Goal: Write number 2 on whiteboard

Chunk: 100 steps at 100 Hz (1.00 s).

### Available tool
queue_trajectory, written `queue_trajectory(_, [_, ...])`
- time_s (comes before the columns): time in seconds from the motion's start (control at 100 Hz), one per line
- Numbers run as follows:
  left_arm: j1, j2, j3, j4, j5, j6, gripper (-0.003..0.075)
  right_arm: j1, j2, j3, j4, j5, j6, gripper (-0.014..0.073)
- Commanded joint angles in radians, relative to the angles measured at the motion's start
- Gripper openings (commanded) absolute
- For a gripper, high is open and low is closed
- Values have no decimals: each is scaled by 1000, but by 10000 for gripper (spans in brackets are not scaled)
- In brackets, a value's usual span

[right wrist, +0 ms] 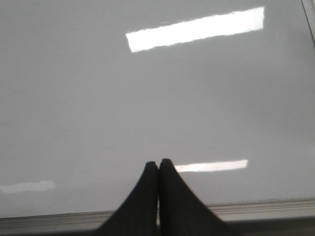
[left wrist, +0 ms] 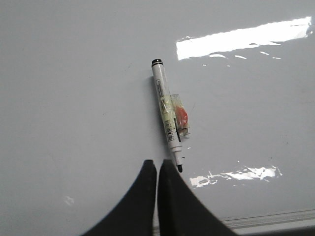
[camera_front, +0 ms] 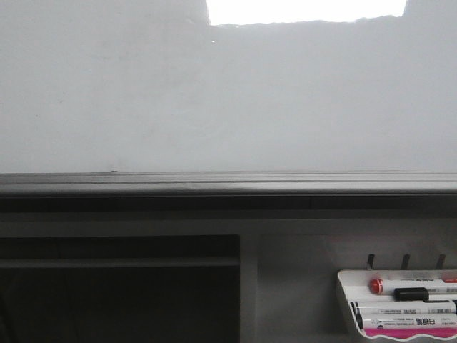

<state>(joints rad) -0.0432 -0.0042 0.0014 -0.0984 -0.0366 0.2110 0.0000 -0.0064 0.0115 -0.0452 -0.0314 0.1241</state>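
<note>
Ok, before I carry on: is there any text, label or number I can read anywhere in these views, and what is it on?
whiteboard: nothing written in any view; no 2 drawn.
marker lying on the board, left wrist view: printed label and barcode, too small to read.
markers in the tray, front view: black print on white markers, too blurred to read.

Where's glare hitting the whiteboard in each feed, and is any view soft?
Front view: one bright patch at the top edge of the whiteboard. Left wrist view: a bright strip above the marker, a broken one near its tip; sharp. Right wrist view: three strips, slightly soft.
</note>
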Motion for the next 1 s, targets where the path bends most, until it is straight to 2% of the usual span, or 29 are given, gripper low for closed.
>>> queue_trajectory(0.0, [-10,-27,12,0,-77,-11,-20,-7,-20,24,-11,-75,-5,-74])
queue_trajectory(0.83, [-10,-27,12,0,-108,-11,-20,-7,-20,24,-11,-75,-5,-74])
queue_trajectory(0.99, [-10,-27,10,-2,-158,-11,-20,-7,-20,22,-11,-172,-5,-74])
